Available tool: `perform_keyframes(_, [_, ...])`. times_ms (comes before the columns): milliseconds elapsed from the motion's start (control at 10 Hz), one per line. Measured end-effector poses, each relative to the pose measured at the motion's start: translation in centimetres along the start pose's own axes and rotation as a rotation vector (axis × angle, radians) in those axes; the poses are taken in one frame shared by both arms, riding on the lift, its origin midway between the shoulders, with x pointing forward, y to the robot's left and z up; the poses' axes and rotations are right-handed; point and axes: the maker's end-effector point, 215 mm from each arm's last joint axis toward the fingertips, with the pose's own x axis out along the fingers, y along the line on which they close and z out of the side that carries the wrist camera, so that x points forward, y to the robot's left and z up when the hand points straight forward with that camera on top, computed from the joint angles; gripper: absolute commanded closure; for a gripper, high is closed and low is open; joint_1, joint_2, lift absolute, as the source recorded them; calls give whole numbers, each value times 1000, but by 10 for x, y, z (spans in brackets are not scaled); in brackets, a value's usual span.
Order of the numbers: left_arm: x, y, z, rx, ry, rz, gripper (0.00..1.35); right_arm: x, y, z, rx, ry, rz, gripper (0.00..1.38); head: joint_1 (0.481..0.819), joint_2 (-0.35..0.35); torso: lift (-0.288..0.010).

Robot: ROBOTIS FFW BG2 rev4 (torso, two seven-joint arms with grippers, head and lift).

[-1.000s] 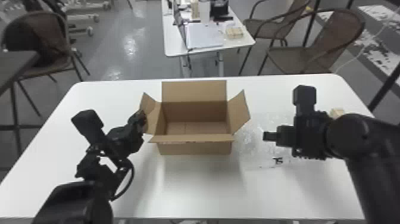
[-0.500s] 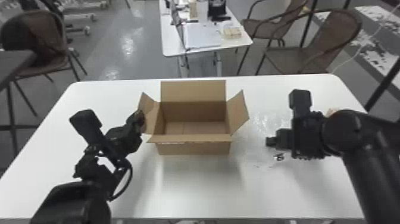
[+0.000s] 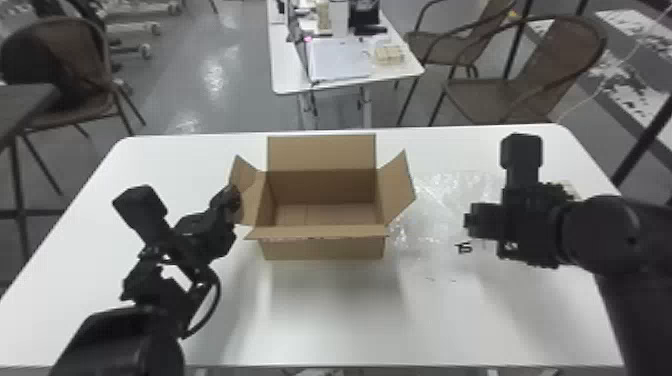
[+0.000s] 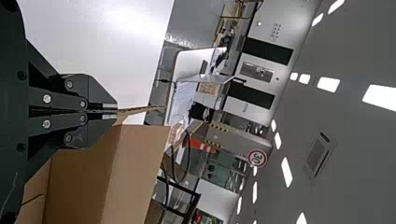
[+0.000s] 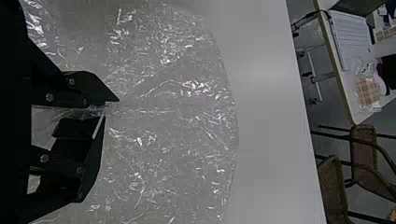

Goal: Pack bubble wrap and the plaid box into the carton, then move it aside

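The open carton [image 3: 320, 247] stands mid-table. At its left side flap is my left gripper [image 3: 234, 199]; in the left wrist view this gripper [image 4: 116, 111] is shut on the thin cardboard flap [image 4: 135, 110]. Clear bubble wrap [image 3: 435, 200] lies flat to the carton's right. Over the wrap's right part is my right gripper [image 3: 468, 220]. Seen from the right wrist, the gripper [image 5: 111, 109] has its fingertips close together with a gathered fold of bubble wrap [image 5: 173, 121] between them. Behind the right arm a small part of the plaid box [image 3: 568, 188] shows.
The white table [image 3: 320, 320] bears all of this. Beyond its far edge stand another table [image 3: 285, 75] with a laptop and papers, and brown chairs [image 3: 560, 70]. The right forearm covers much of the table's right side.
The right gripper has shifted a little to the right, and the wrap's dark print has moved slightly farther back. More of the plaid box is covered by the arm. Left arm and carton look unmoved.
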Motion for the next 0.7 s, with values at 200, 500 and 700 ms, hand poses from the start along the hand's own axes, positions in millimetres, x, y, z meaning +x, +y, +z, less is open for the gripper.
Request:
perform_keyframes(200, [-1, 2, 1, 0, -3, 4, 1211, -15, -3, 21, 16, -75, 0, 1090, 695, 75, -137])
perform_keyframes(500, [-2, 3, -1, -1, -2, 8, 1211, -42, -3, 60, 34, -198, 7, 1090, 695, 66, -137])
perform_keyframes(700, [-2, 4, -2, -2, -4, 13, 1211, -79, 5, 100, 40, -334, 26, 1090, 690, 66, -137])
